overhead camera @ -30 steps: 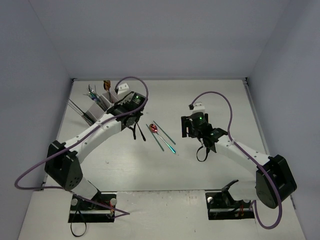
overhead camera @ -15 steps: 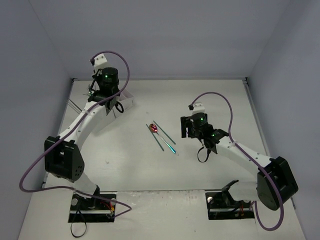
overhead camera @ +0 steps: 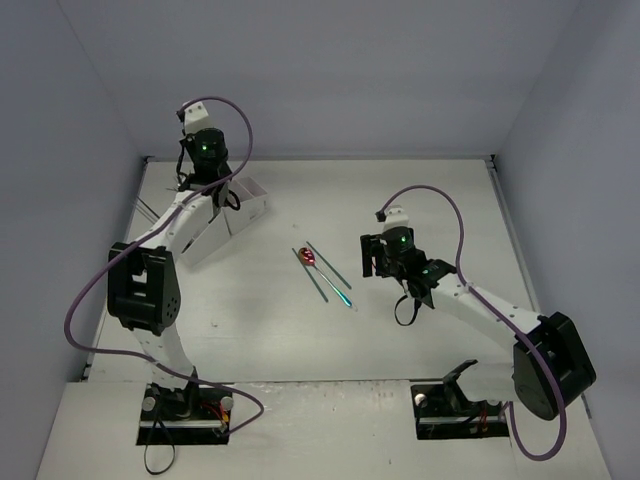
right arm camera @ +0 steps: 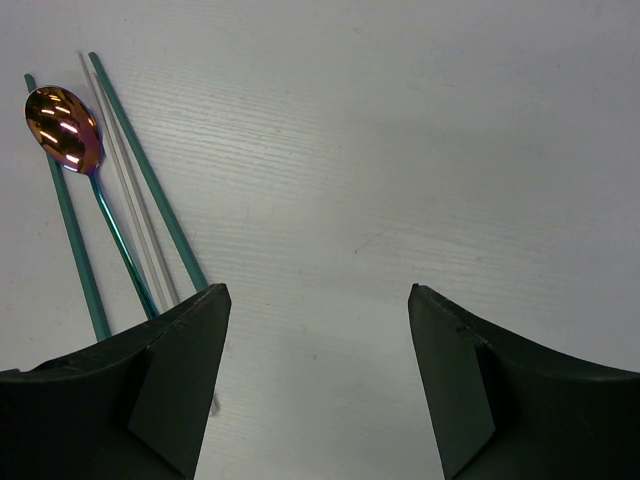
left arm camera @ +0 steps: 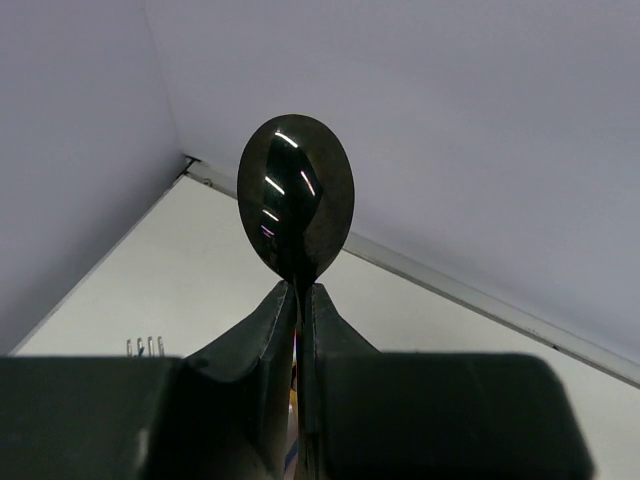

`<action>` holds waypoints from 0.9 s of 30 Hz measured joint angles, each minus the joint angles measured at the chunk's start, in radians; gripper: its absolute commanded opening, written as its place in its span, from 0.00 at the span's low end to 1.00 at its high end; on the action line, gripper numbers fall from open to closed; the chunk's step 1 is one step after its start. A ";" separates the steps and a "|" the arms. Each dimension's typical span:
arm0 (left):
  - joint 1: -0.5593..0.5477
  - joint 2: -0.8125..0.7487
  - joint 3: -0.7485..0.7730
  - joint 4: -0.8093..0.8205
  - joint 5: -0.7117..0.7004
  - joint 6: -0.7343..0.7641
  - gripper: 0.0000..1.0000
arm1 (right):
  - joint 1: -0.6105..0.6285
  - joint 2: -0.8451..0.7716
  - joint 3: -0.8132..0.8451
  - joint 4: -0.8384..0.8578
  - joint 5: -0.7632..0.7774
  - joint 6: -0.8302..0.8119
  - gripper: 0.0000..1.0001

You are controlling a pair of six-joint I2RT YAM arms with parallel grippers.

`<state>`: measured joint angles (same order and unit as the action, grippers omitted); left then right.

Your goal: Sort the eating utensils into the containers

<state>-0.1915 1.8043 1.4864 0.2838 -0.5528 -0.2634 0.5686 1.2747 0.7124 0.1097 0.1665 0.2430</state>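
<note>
While the jaws of the left arm (overhead camera: pixel 178 228) are pressed together on the neck of a black spoon (left arm camera: pixel 297 195), the spoon is held bowl-up, high above the far-left corner of the worktop (overhead camera: pixel 430 200). It is thus off the surface and not yet in any compartment. The white caddy (overhead camera: pixel 248 203) is seen near the raised wrist in the top view. Its compartments are largely hidden by the arm, so their contents cannot be told, although what look like fork tines (left arm camera: pixel 145 346) are glimpsed low in the left wrist view. The jaws of the right arm (overhead camera: pixel 470 300) are spread wide and hold nothing; they hang above bare worktop, just to the side of the loose group near the middle. That group is made up of a rainbow spoon (right arm camera: pixel 65 130), two teal sticks (right arm camera: pixel 150 175) and a pale thin stick (right arm camera: pixel 128 185), laid close together and roughly parallel. Step in hand, as judged: delivery of the black spoon to the caddy by the left arm, with the drop not yet made. Next move, as judged: the spoon is to be released almost at once from high above the caddy, without first being lowered between the thin walls. Care is called for, since a smooth handle pinched near the bowl may swing. The central group is yet to be sorted.
</note>
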 measured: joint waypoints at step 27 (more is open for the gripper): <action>-0.025 -0.194 -0.343 0.095 -0.030 -0.029 0.60 | 0.000 -0.004 -0.019 0.007 -0.055 -0.005 0.69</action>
<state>-0.2162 1.6103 1.1433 0.3785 -0.5829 -0.2919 0.5686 1.2705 0.6933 0.1165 0.1112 0.2379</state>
